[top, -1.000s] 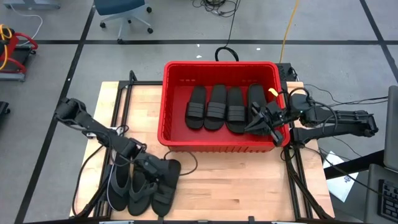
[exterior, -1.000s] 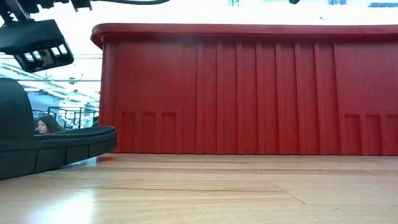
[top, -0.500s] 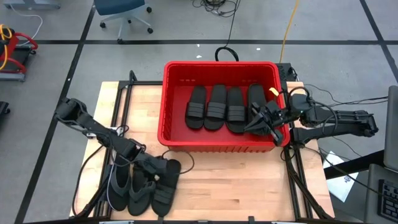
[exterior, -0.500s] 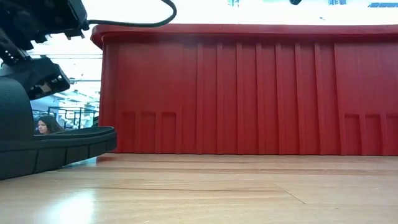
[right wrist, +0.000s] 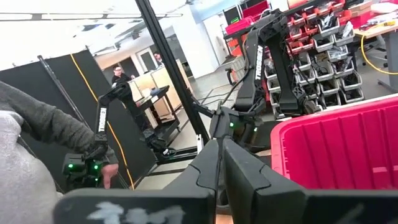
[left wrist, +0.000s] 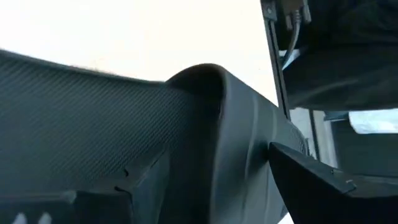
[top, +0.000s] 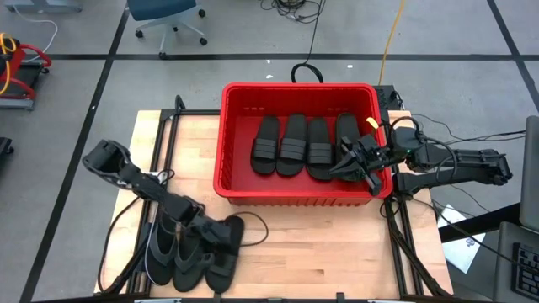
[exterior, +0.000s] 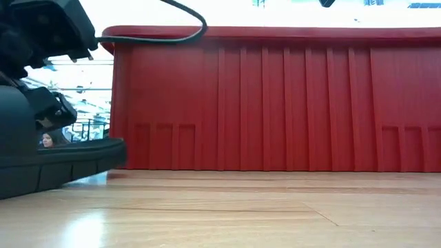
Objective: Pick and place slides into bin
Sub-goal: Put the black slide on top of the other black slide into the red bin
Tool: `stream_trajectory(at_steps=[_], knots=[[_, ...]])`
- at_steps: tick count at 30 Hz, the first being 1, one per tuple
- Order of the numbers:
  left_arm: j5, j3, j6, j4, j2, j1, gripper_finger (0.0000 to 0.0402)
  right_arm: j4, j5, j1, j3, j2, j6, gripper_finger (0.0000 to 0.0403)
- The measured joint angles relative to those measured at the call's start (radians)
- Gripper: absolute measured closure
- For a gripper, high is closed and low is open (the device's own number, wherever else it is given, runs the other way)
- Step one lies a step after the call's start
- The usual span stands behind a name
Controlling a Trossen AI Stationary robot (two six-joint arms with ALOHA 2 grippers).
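Wide-spread, left end effector [top: 221, 238] straddles a table-edge slide [top: 225, 249]; right end effector [top: 352, 160] pinched over bin [top: 296, 198] corner.

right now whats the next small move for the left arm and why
Probably close the left pincer on the ribbed-strap slide under it: its fingers stand open right at that slide on the table, while four slides already lie in the red bin. The right pincer waits shut over the bin.

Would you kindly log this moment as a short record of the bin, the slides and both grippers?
bin: red basket, far half of table
slides in bin: four, side by side
slides on table: one, near left corner
left gripper: open, low over the table slide
right gripper: shut, over the bin's right end
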Motion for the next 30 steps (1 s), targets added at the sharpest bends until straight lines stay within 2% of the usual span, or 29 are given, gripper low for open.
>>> stream_trajectory(at_steps=[3, 5, 7, 10, 11, 12, 16, 21, 25, 28, 30], knots=[[0.017, 0.0, 0.002, 0.042, 0.021, 0.009, 0.0142, 0.0, 0.0, 0.0, 0.0, 0.0, -0.011, 0.039], [0.049, 0.0, 0.015, 0.077, 0.035, 0.017, 0.0171, 0.0, 0.0, 0.0, 0.0, 0.0, -0.021, 0.039], [0.081, 0.0, 0.022, 0.094, 0.039, 0.018, 0.0227, 0.0, 0.0, 0.0, 0.0, 0.0, -0.023, 0.039], [0.139, 0.0, 0.022, 0.117, 0.044, 0.018, 0.0339, 0.0, 0.0, 0.0, 0.0, 0.0, -0.031, 0.039], [0.161, 0.0, 0.015, 0.133, 0.044, 0.018, 0.0369, -0.001, 0.0, 0.0, 0.0, 0.0, -0.037, 0.039], [0.178, -0.001, -0.002, 0.157, 0.044, 0.018, 0.0382, -0.002, -0.001, 0.0, 0.0, 0.0, -0.045, 0.039], [0.23, 0.027, -0.088, 0.239, 0.021, 0.01, 0.0387, -0.006, -0.003, 0.0, 0.0, 0.0, -0.068, 0.0393], [0.217, 0.13, -0.104, 0.165, -0.059, -0.054, 0.0395, -0.008, -0.037, 0.0, 0.0, 0.001, -0.124, 0.04], [0.163, 0.257, -0.024, -0.046, -0.146, -0.095, 0.0398, -0.009, -0.057, 0.0, 0.0, 0.006, -0.164, 0.0402], [0.135, 0.384, 0.066, -0.35, -0.214, -0.09, 0.0395, -0.017, -0.069, 0.0, 0.0, 0.009, -0.183, 0.0402], [0.063, 0.479, 0.151, -0.587, -0.263, -0.065, 0.0396, -0.01, -0.125, -0.001, 0.0, 0.019, -0.186, 0.0402]])
